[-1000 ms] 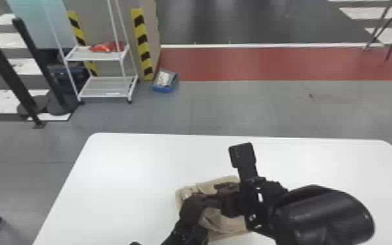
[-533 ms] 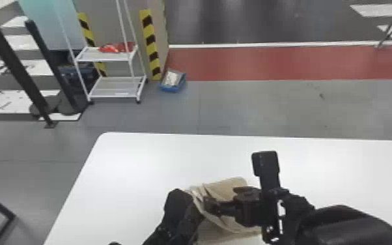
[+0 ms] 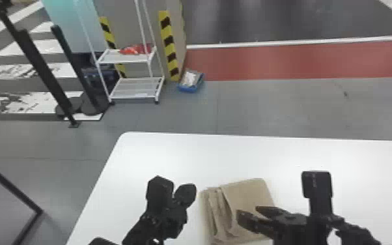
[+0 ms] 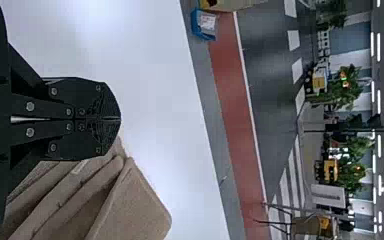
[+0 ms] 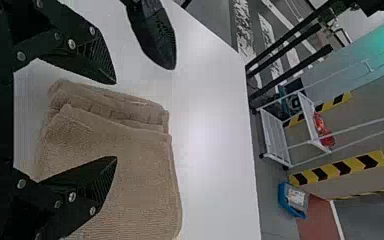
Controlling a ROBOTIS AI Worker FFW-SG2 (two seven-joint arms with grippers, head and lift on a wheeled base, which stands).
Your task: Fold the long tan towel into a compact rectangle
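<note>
The tan towel (image 3: 247, 198) lies folded in a roughly rectangular stack on the white table, layered folds along its left side. Just left of it in the head view, my left gripper (image 3: 185, 193) is shut and apart from the cloth. My right gripper (image 3: 249, 211) stands open over the towel's middle. In the left wrist view the left gripper (image 4: 119, 118) has its tips pressed together, with the towel (image 4: 137, 205) beside it. The right wrist view has the right gripper (image 5: 115, 120) spread above the towel (image 5: 140, 165), nothing held; whether its tips touch the cloth I cannot tell.
Bare white table (image 3: 179, 156) lies around the towel, with its rounded far-left corner in the head view. Beyond it on the floor stand a white shelf rack (image 3: 133, 86), a blue bin (image 3: 191, 80) and dark posts.
My left gripper has drawn away leftward from the towel's left side. The right gripper's fingers now show spread apart, and the towel's upper layer lies flatter. The head view has shifted.
</note>
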